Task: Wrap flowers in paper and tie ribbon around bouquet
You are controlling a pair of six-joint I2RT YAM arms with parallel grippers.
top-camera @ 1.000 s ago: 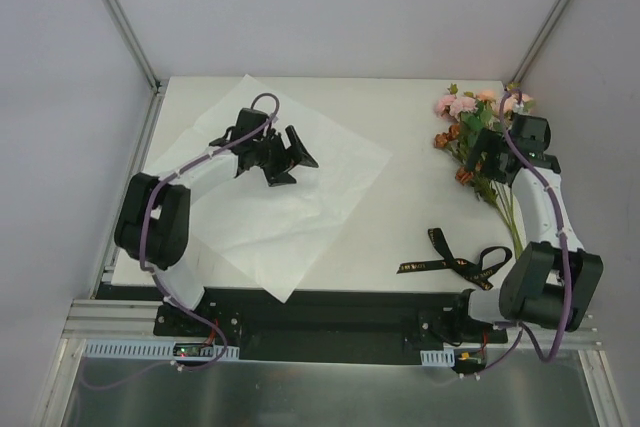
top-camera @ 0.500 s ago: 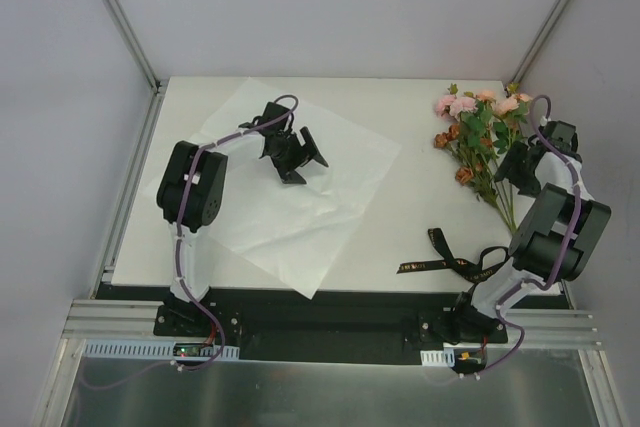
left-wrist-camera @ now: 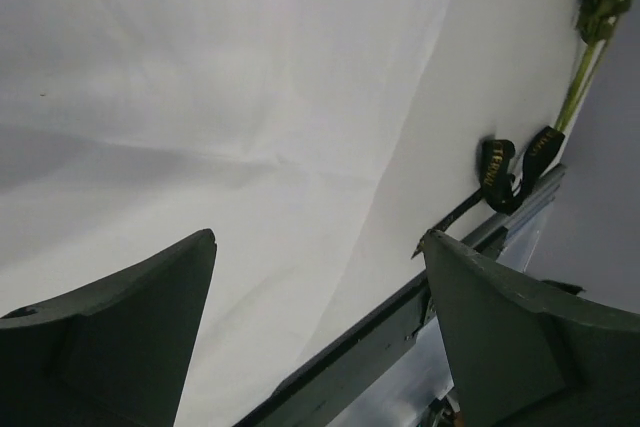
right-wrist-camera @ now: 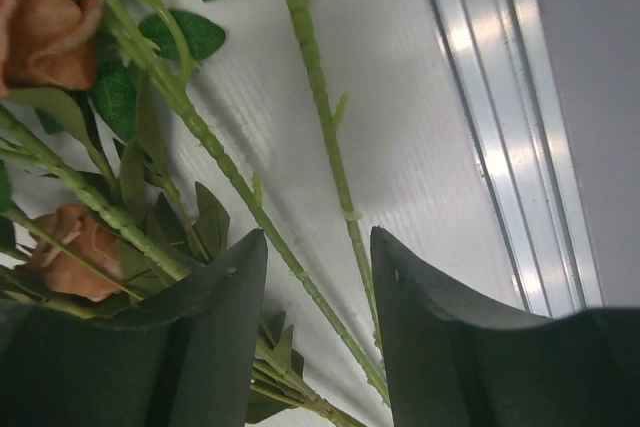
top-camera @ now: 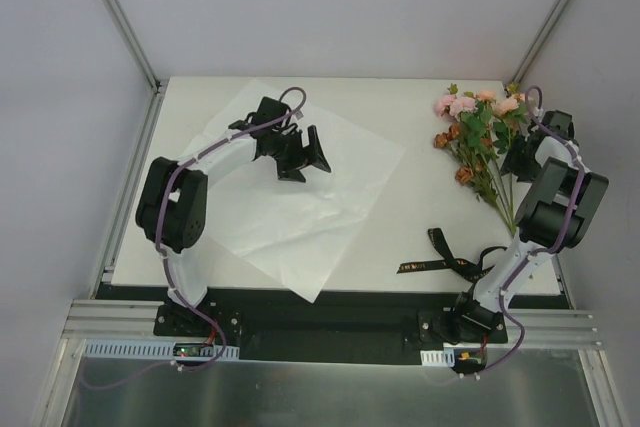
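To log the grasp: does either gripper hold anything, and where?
Nothing clamped yet: right gripper straddles the flowers' stems, jaws apart; left gripper open above paper.

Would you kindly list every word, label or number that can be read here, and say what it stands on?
Gold lettering on the black ribbon: too small and blurred to read in any view.
No other text, label or number is visible.
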